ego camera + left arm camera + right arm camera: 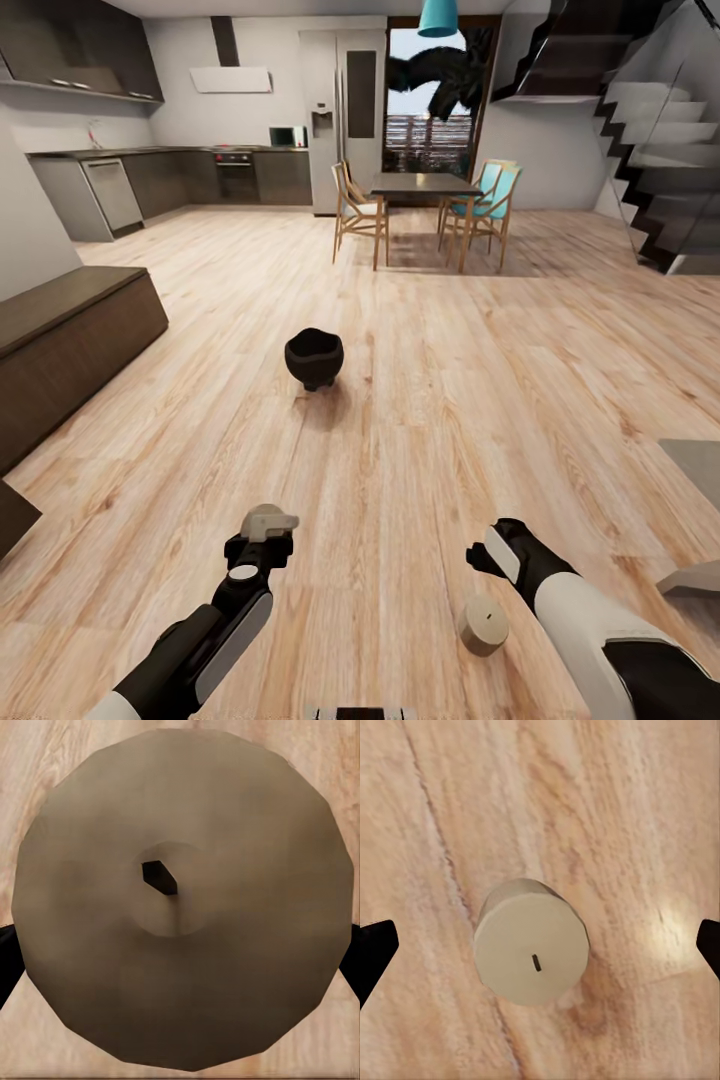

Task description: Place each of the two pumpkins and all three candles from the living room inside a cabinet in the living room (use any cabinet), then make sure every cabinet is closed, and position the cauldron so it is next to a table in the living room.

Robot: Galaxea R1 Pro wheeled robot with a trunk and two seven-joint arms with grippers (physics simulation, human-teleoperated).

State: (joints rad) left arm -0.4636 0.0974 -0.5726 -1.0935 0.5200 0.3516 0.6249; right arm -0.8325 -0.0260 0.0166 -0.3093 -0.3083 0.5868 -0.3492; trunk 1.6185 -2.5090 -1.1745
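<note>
1. Here, in the head view, the robot is standing on a wooden floor [450, 400] and looking across an open room. A black cauldron [314, 357] is sitting on the floor ahead, well apart from the dining table [425, 186] with its chairs at the far end. The low dark cabinet [70, 345] is running along the left side, its fronts looking closed. The left hand [268, 528] is holding a pale candle [272, 520] at its tip. The right hand [487, 560] is hanging above the floor, and a second candle [483, 625] is standing upright on the boards just beside that arm.

2. In the left wrist view, the held candle [180, 900] is showing end on, very close, with its dark wick at the middle; the dark fingers [6, 960] are peeking out at both sides of it, pressing against it.

3. In the right wrist view, the floor candle [531, 941] is standing on the boards, seen from above with its small wick. The right hand's fingertips [375, 952] are spread wide at the picture's edges, well clear of the candle, so this hand is holding nothing.
</note>
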